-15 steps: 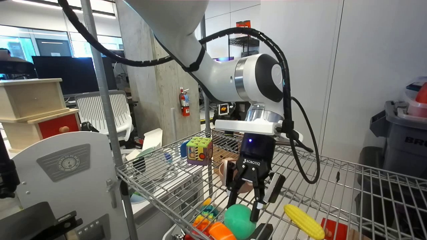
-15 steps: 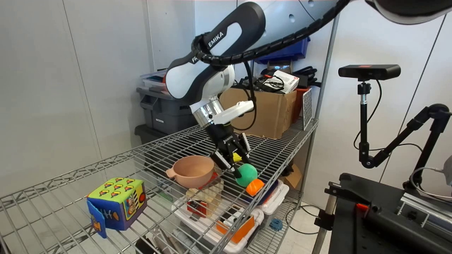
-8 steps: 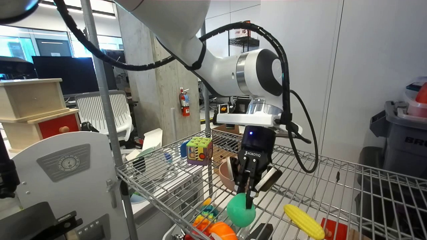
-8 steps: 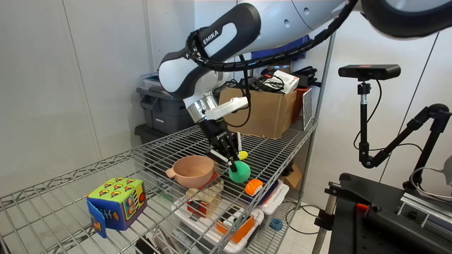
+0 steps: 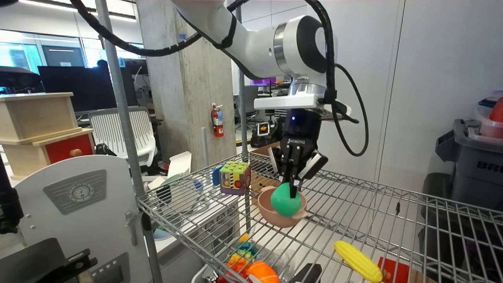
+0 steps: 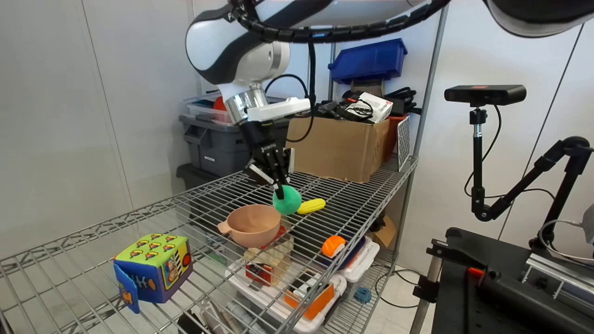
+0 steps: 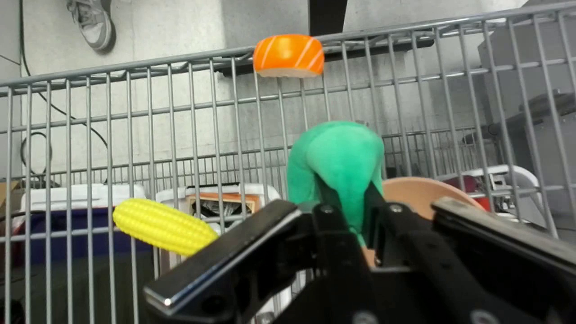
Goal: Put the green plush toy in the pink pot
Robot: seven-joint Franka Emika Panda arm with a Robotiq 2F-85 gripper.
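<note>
Pinching the green plush toy [image 6: 287,201] in the Robotiq gripper [image 7: 349,194]; could miss the pink pot [image 6: 250,239], below and beside the gripper, by releasing early.

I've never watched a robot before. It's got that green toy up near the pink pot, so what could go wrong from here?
The green toy is soft and squeezed between the fingers, so it might slip out.

In an exterior view it looks beside the pink pot, not over it. Let go now, it could land on the wire shelf and, being round, perhaps roll.

Carried across too low, it might knock the pink pot.
</note>
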